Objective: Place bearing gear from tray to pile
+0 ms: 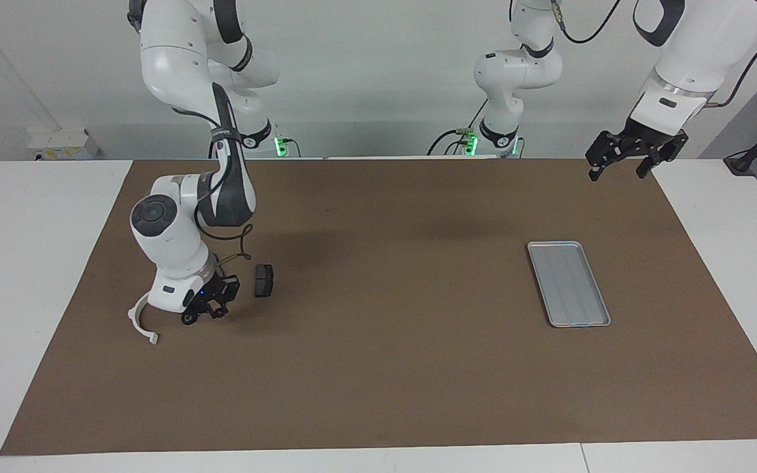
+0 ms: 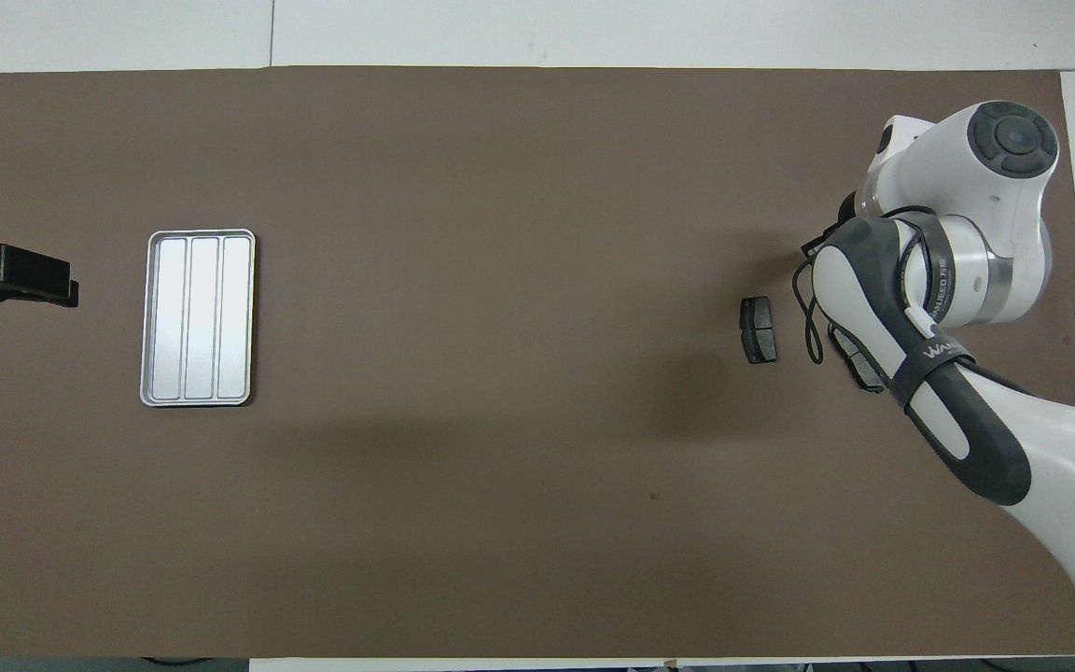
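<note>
The silver-grey tray lies bare toward the left arm's end of the table. At the right arm's end lies the pile: a white curved bracket and a dark brake pad, with a second pad partly under the arm. My right gripper hangs low and shut between the bracket and the pad. The bearing gear is still in sight at its edge. My left gripper waits open, high over the mat's left edge, about halfway along.
A brown mat covers most of the white table. The right arm's wrist and forearm lean over the pile and hide the bracket and the gripper from above.
</note>
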Action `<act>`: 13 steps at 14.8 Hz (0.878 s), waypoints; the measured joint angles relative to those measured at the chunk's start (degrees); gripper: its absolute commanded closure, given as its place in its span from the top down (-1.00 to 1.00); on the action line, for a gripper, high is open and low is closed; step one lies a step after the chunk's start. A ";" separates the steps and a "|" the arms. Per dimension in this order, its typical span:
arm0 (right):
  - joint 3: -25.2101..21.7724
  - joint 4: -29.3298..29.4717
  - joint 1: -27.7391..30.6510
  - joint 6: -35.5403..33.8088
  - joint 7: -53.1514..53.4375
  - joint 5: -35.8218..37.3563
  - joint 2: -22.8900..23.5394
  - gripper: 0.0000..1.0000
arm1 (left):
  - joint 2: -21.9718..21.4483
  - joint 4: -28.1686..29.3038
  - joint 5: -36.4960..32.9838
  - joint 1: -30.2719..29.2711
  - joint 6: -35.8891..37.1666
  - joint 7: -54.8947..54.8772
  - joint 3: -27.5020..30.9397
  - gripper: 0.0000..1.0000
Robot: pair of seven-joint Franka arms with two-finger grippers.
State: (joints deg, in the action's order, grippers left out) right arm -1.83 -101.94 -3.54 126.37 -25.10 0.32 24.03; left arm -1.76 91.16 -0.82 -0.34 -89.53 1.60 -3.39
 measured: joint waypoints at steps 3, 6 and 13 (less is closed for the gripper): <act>-0.01 -2.75 0.43 1.66 -0.09 0.00 -1.12 -1.00 | 0.00 0.00 0.00 0.00 0.00 0.00 0.00 1.00; 0.02 -5.61 0.45 4.33 -0.09 0.00 -1.51 -1.00 | 0.00 0.00 0.00 0.00 0.00 0.00 0.00 1.00; 0.04 -7.79 0.45 5.81 -0.09 0.00 -1.64 -1.00 | 0.00 0.00 0.00 0.00 0.00 0.00 0.00 1.00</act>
State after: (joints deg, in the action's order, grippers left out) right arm -1.78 -109.73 -3.09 132.18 -25.19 0.32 22.39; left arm -1.76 91.16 -0.82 -0.34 -89.53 1.60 -3.39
